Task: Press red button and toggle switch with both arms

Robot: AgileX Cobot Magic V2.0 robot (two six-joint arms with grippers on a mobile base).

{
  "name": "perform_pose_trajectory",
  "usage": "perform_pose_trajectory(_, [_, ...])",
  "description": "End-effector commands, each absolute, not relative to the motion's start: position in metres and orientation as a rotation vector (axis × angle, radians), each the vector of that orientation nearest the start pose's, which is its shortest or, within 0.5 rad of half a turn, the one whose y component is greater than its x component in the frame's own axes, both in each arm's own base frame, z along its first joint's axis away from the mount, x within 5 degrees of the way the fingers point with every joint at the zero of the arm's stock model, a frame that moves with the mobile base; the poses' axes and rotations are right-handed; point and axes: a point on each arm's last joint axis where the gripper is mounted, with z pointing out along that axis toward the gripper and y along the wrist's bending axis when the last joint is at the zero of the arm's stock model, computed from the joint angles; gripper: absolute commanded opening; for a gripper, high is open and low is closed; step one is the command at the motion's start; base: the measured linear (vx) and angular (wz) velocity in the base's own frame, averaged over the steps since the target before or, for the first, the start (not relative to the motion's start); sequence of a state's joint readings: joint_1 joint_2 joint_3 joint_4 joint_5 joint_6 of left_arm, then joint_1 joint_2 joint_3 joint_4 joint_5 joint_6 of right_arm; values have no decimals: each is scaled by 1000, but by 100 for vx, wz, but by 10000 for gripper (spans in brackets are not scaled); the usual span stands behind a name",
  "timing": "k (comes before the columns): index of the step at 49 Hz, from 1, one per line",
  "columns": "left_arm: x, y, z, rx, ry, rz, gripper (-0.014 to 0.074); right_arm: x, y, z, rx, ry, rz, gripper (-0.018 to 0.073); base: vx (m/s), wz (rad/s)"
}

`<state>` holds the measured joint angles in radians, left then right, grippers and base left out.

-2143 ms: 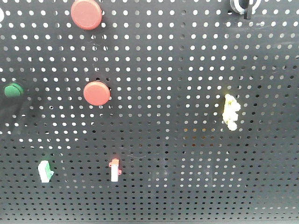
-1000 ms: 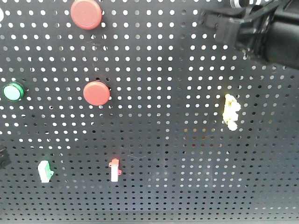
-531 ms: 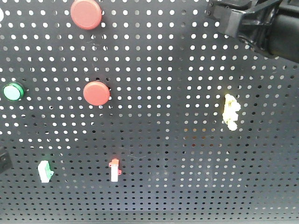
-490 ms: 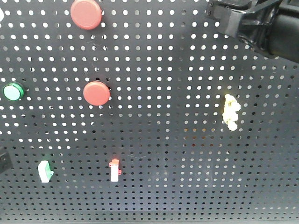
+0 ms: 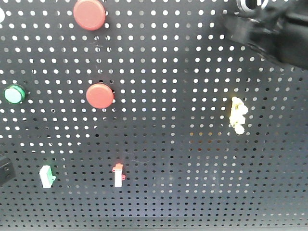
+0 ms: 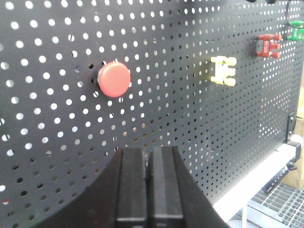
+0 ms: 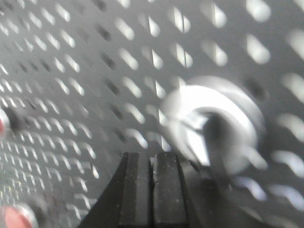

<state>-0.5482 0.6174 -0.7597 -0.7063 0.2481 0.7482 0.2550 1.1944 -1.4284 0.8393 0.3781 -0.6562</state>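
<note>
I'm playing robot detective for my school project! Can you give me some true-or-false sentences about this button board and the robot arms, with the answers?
1. The left gripper has its black fingers shut with nothing between them. True.
2. Those fingers are pressing the round red plastic button. False: the button sits clear above them, untouched.
3. The black perforated metal board holds a yellow knobbly piece. True.
4. The round green button is the highest thing on the board. False: the upper red button sits higher.
5. The right gripper is shut, close to the small round toggle switch with a silvery-white ring. True.
</note>
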Motion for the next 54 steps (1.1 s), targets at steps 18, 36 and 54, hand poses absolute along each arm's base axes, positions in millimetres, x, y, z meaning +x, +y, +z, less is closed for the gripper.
perform_pose_trajectory(18, [96, -73, 410, 555, 1401, -498, 2, 193, 61, 512, -379, 1464, 317, -3, 0, 0])
perform_pose_trajectory(36, [76, -60, 329, 567, 1525, -491, 2, 106, 33, 402, -324, 1467, 180, -3, 0, 0])
perform_pose_trajectory(54, [66, -46, 279, 463, 1526, -478, 2, 47, 17, 315, -274, 1357, 126, -3, 0, 0])
